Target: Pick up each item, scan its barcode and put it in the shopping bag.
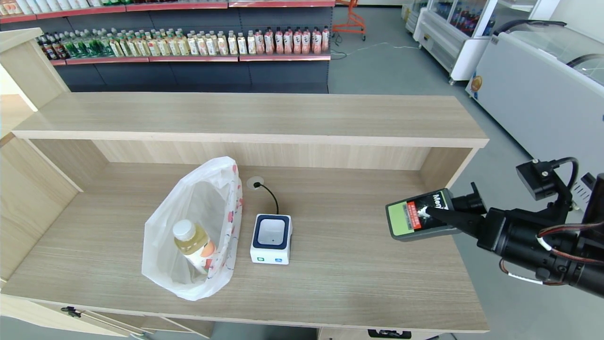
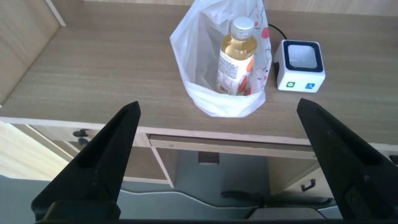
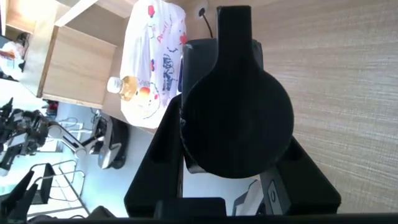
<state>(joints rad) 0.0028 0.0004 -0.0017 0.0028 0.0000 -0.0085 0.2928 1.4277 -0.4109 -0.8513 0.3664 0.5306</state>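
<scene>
Two right jaws: clamping a dark pump bottle, holding it over the table's (image 1: 358, 274) right edge.
Left jaws: standing apart, hanging off the near edge.
Scanner (image 1: 271, 238): sitting mid-table.
Shopping bag (image 1: 158, 245): standing just beside the scanner, holding a bottle (image 1: 192, 243).

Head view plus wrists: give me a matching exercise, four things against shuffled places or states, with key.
1 bottle
2 scanner
3 dark pump bottle
4 left gripper

A open, empty
B clamped in the right gripper
C inside the shopping bag
D on the counter beside that bag

Pairs: 1-C, 2-D, 3-B, 4-A
</scene>
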